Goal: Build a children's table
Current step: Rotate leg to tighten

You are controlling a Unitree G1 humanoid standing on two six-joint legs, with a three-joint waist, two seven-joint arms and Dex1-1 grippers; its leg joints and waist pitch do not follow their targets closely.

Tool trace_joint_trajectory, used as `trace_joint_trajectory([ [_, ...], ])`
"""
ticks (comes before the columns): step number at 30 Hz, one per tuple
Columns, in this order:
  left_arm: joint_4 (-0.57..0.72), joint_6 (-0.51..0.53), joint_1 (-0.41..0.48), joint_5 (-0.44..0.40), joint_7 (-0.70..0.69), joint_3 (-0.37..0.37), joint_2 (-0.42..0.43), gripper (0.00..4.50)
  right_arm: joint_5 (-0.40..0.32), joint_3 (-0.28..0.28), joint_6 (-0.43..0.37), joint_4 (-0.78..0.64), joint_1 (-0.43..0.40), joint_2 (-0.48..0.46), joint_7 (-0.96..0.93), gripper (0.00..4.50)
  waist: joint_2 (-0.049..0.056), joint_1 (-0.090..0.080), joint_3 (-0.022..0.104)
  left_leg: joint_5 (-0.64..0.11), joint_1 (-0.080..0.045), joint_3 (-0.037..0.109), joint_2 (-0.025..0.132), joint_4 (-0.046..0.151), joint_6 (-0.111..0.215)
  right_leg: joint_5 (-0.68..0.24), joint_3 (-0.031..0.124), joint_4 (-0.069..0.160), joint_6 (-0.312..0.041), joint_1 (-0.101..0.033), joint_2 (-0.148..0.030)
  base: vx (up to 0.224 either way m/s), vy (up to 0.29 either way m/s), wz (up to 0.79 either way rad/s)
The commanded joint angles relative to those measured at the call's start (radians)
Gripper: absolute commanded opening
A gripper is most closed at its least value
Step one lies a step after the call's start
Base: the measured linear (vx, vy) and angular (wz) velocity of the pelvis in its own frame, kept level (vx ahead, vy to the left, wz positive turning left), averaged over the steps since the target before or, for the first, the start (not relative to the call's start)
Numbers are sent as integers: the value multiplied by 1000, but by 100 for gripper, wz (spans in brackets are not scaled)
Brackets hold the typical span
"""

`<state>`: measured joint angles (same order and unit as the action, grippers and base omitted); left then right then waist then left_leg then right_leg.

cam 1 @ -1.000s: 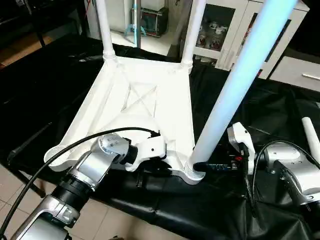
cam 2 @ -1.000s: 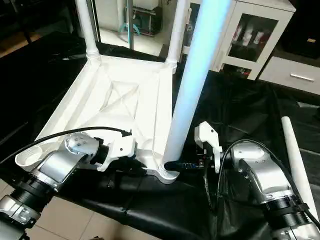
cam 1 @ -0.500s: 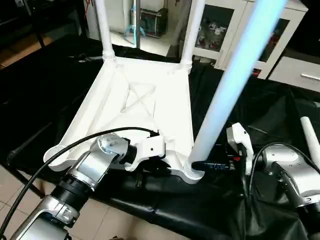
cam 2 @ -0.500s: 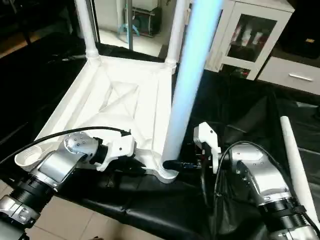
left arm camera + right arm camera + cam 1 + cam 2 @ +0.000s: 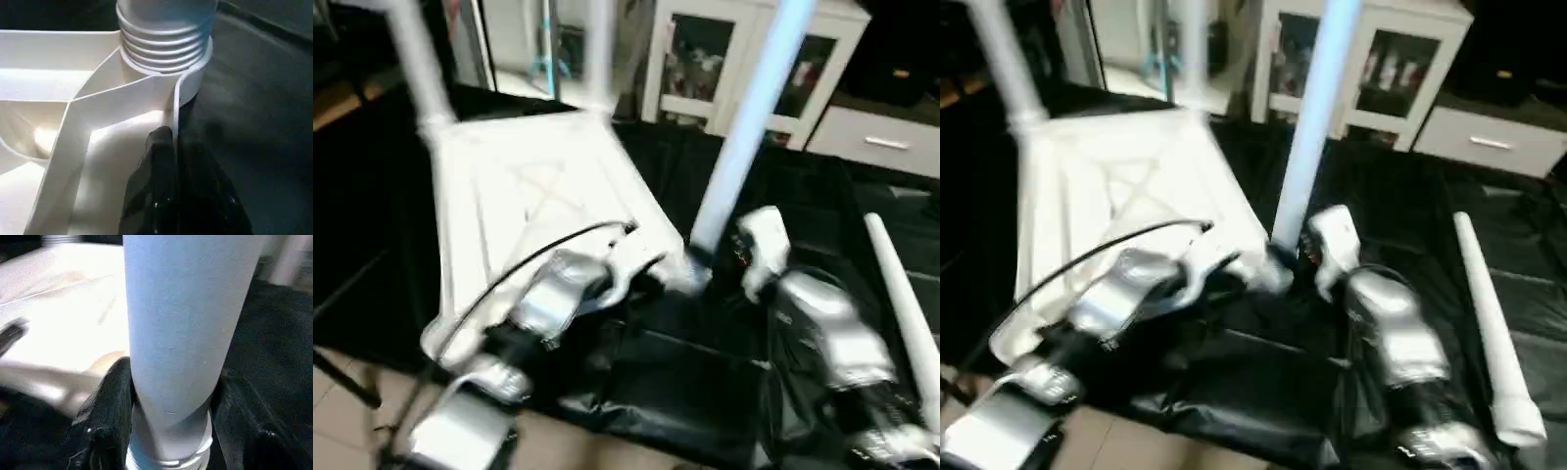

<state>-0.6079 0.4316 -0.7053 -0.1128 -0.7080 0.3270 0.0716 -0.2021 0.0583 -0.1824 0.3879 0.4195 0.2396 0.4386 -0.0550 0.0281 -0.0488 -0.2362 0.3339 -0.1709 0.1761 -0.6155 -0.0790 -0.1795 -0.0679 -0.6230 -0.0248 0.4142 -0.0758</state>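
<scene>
**One tabletop, four legs: three standing, one loose**

The children's table top (image 5: 529,186) lies upside down on my black-cloth work table (image 5: 705,372), toward its left half. It is one piece of smooth white plastic, rectangular, with raised ribs crossing in an X and a rounded lobe at each corner.

I count four white tube legs, all long, smooth and tapered. Two stand upright in the far corner lobes: the far-left leg (image 5: 416,59) and the far-right leg (image 5: 599,49). A third, the near-right leg (image 5: 744,127), stands in the lobe nearest my right arm; its base shows stacked threaded rings (image 5: 166,44) seated in a round socket. The fourth, the loose leg (image 5: 1489,323), lies flat on the cloth along the work table's right edge, well apart from the top.

My left gripper (image 5: 168,147) is closed, its two black fingers pinched on the thin upright rim wall of the top, just beside that socket. My right gripper (image 5: 168,431) stands about half open, one black finger (image 5: 105,421) on each side of the near-right leg's base, pressed against it.
</scene>
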Motion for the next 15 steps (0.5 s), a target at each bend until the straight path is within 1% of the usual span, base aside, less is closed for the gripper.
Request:
trace_joint_trajectory([
  [1,34,-18,-51,32,41,-60,-26,0,97,-4,-70,150,-36,-11,-149,188,-11,12,64,-32,24,14,35,71,75,-215,50,82,-176,-64,-70,0,0,0],
  [2,15,-15,-68,29,77,-68,-50,0,100,-12,-75,182,-14,-58,-218,188,-9,13,67,-18,24,15,34,71,85,-182,49,79,-190,-67,-68,0,0,0],
  [3,0,-14,-82,28,107,-74,-69,0,108,-17,-75,209,4,-95,-279,188,-10,11,66,-11,25,14,32,72,87,-163,49,78,-196,-67,-69,0,0,0],
  [4,-11,-18,-96,27,136,-79,-89,0,119,-15,-58,247,35,-142,-345,188,-12,11,66,-18,23,15,33,73,84,-173,48,79,-198,-66,-69,0,0,0],
  [5,-11,-18,-96,27,136,-79,-89,0,120,-14,-57,248,36,-143,-347,188,-9,9,65,-24,23,14,34,74,83,-176,48,78,-202,-64,-70,0,0,0],
  [6,-14,-20,-99,23,142,-77,-92,0,126,-10,-46,264,53,-159,-368,188,-9,10,65,-32,21,14,36,74,84,-171,48,78,-204,-66,-70,0,0,0],
  [8,-20,-18,-101,21,150,-76,-92,0,121,-17,-34,278,64,-173,-387,188,-6,9,65,-35,18,13,38,75,94,-149,49,77,-212,-64,-69,0,0,0],
  [9,-20,-18,-101,21,150,-76,-92,0,121,-17,-34,278,64,-173,-387,188,-7,10,64,-35,16,12,39,76,100,-136,49,77,-217,-63,-69,0,0,0],
  [10,-24,-17,-100,23,155,-77,-87,0,92,-38,-20,280,71,-194,-378,188,-6,11,64,-36,14,11,40,77,106,-128,49,76,-222,-63,-69,0,0,0],
  [13,-35,-23,-103,24,157,-78,-84,0,89,-46,-5,279,76,-205,-378,188,-4,13,63,-25,14,11,42,78,114,-96,50,73,-235,-65,-71,0,0,0],
  [14,-42,-27,-105,24,159,-78,-82,0,86,-49,9,280,79,-209,-370,188,-3,12,63,-26,15,10,42,77,115,-95,51,73,-237,-64,-72,0,0,0],
  [15,-42,-27,-105,24,159,-78,-82,0,86,-49,9,280,79,-209,-370,188,-5,12,62,-36,14,10,41,78,115,-109,50,76,-237,-64,-72,0,0,0],
])
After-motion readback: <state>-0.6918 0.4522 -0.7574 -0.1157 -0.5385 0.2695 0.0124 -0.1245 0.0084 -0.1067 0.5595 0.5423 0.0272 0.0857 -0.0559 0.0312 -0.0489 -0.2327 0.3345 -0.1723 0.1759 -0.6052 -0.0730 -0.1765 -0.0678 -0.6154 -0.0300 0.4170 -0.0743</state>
